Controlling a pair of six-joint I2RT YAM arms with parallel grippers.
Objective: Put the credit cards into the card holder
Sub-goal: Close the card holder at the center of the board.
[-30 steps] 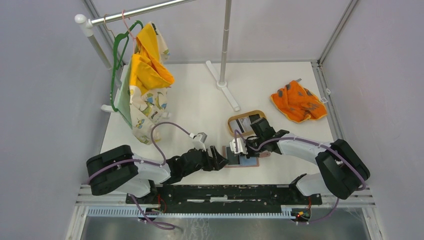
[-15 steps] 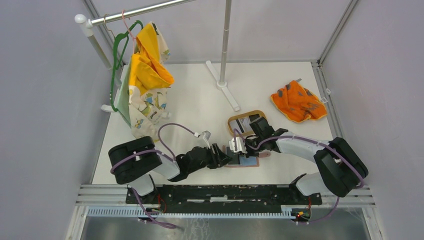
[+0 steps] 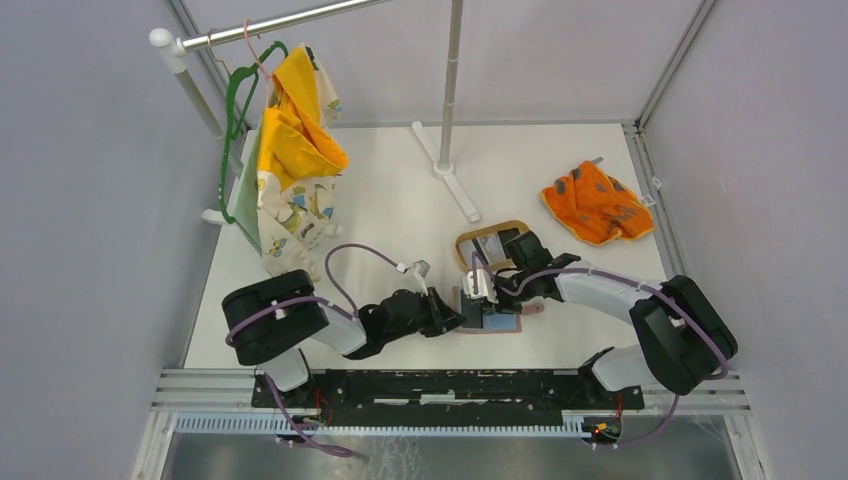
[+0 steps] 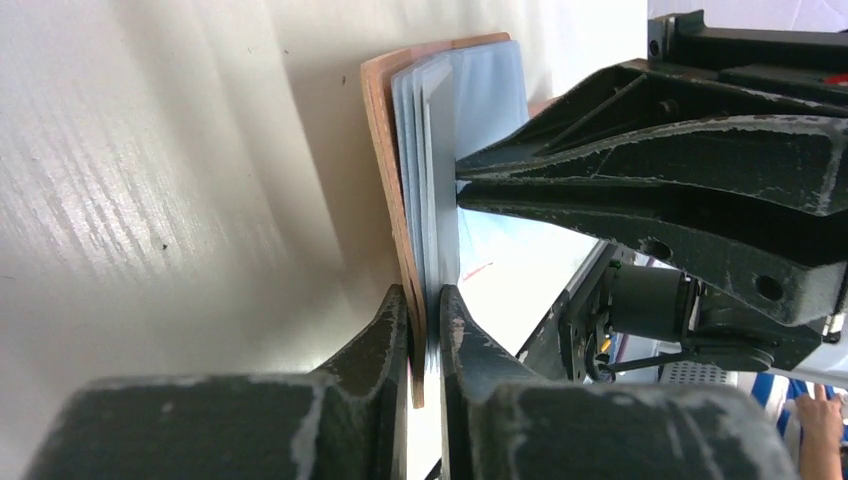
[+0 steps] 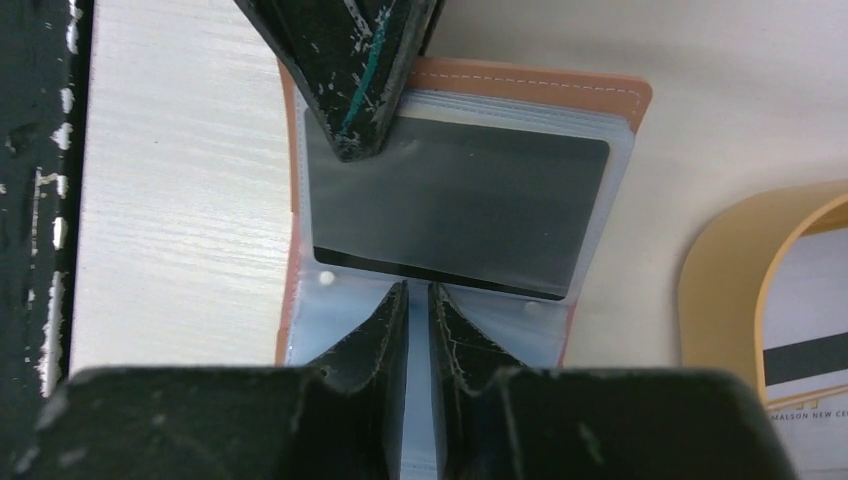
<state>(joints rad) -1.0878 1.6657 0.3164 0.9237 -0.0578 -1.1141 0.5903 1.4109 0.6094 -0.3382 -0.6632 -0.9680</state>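
The reddish-brown card holder (image 3: 499,323) lies open on the table between both grippers. In the left wrist view my left gripper (image 4: 427,322) pinches the near edge of its brown cover (image 4: 383,130) together with the blue-grey pockets. A black credit card (image 5: 460,205) sits inside a clear pocket. My right gripper (image 5: 418,312) is shut on a blue-grey pocket leaf just below that card. The left gripper's fingers (image 5: 350,70) show at the opposite edge in the right wrist view. More credit cards (image 3: 497,243) lie in the oval tray.
The light-wood oval tray (image 3: 468,243) sits just behind the card holder, its rim (image 5: 715,290) close to the holder. An orange cloth (image 3: 597,203) lies at the back right. A rack foot (image 3: 452,175) and hanging clothes (image 3: 290,170) stand behind and left.
My left gripper slid right to the card holder's left edge and closed on it. The right gripper stayed shut at the holder, shifting only slightly.
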